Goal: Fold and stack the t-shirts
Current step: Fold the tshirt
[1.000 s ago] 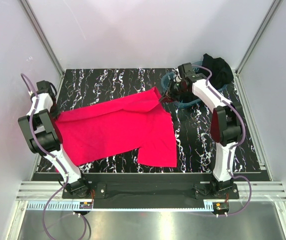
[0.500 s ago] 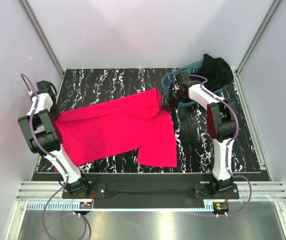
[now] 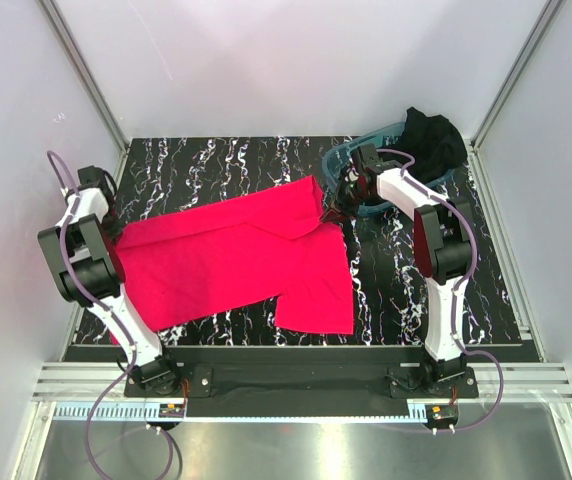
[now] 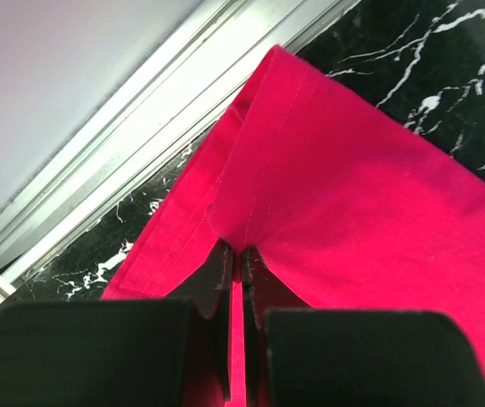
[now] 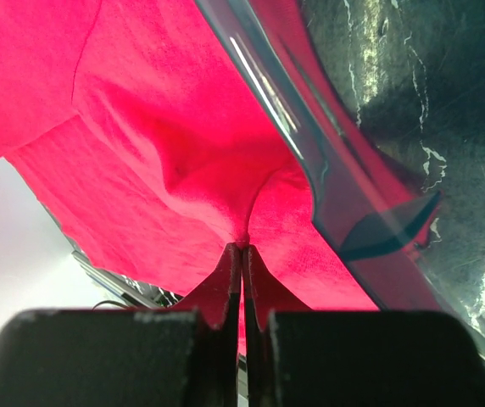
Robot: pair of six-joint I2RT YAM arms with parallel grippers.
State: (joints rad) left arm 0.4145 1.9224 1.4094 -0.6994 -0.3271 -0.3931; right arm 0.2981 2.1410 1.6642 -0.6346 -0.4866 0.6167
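Note:
The pinkish-red t-shirt (image 3: 236, 255) lies spread across the black marble table (image 3: 216, 165). My left gripper (image 3: 114, 228) is shut on the shirt's far-left corner near the table's left edge; the left wrist view shows the red cloth (image 4: 353, 195) pinched between its jaws. My right gripper (image 3: 332, 211) is shut on the shirt's right upper edge, beside the teal tub (image 3: 371, 208); the right wrist view shows red cloth (image 5: 141, 153) pinched, with the clear tub wall (image 5: 310, 170) close by. The black t-shirt (image 3: 434, 138) lies bunched in the tub at the back right.
The tub stands at the table's back right corner. A metal frame rail (image 4: 141, 153) runs along the left edge of the table, right next to my left gripper. White walls enclose the back and both sides.
My right gripper has moved a little down, still beside the tub, with the shirt edge in it. My left arm has barely shifted.

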